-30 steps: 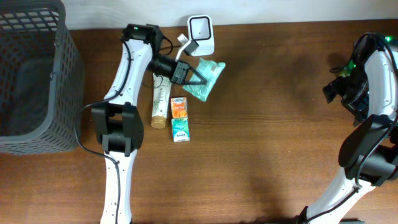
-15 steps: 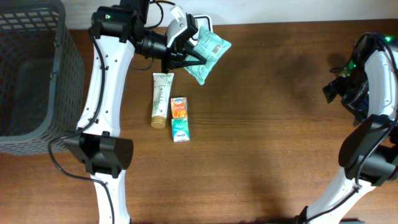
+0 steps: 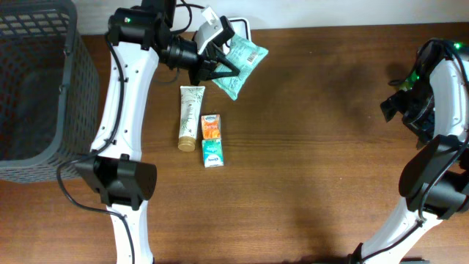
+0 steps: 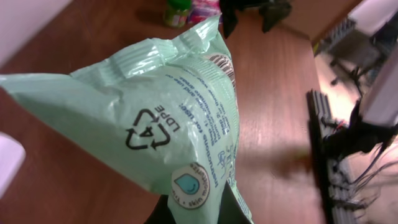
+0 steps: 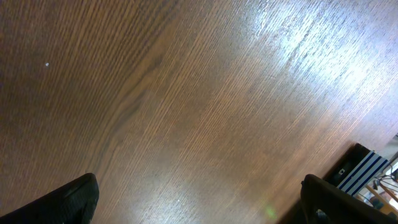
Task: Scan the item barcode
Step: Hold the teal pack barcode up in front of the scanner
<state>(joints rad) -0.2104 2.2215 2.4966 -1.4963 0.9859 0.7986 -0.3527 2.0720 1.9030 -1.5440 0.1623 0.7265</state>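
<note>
Left fingers (image 3: 213,71) pinch the mint-green pouch (image 3: 242,63) by its edge, scanner (image 3: 240,28) at its 11 o'clock; right fingers (image 5: 74,199) gape wide. The slack film could slip free or crease over the barcode.

Seen from above, one brown wooden tabletop (image 3: 308,147) carries everything.

There are two white robot arms: one left arm (image 3: 121,88) and one right arm (image 3: 447,81).

There are four packaged items near the left arm:
- One mint-green plastic pouch (image 3: 240,62).
- One pale tube (image 3: 190,114) with a tan cap.
- Two small packs, one orange pack (image 3: 211,126) and one green-and-blue pack (image 3: 212,152).

One white barcode scanner (image 3: 242,28) is partly hidden behind the left gripper and the pouch.

One dark grey mesh basket (image 3: 77,95) stands on the tabletop.

In the left wrist view, the pouch shows one recycling triangle (image 4: 148,129) marked LDPE. It also shows one round badge (image 4: 191,186) with a blue droplet.
</note>
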